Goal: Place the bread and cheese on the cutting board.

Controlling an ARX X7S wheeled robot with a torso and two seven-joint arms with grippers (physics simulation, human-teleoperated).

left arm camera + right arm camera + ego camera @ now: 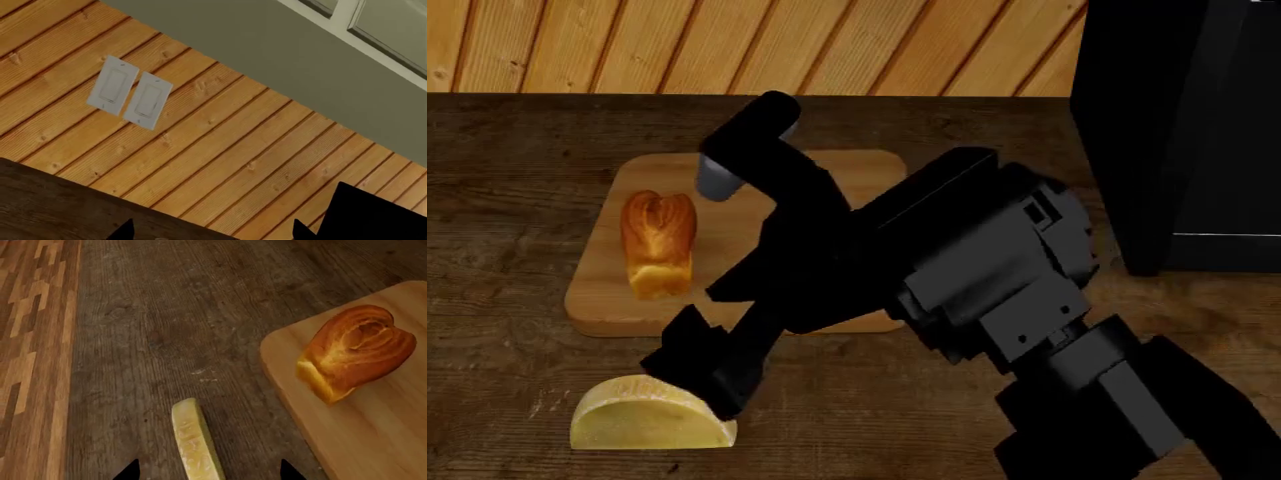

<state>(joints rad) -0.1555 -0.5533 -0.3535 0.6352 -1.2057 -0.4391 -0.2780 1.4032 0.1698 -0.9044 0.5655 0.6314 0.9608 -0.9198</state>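
The right gripper, jaws released above and short of one pale rinded cheese, is hiding a bit of its right edge at the head view's lower left on the dark grained worktop, one glossy bread is lying on the tan cutting board, and the left gripper's state cannot be told.

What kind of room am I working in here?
Most likely a home kitchen: a dark wooden countertop carrying a cutting board with bread on it and cheese beside it, a wood-plank wall with light switches, and a window.
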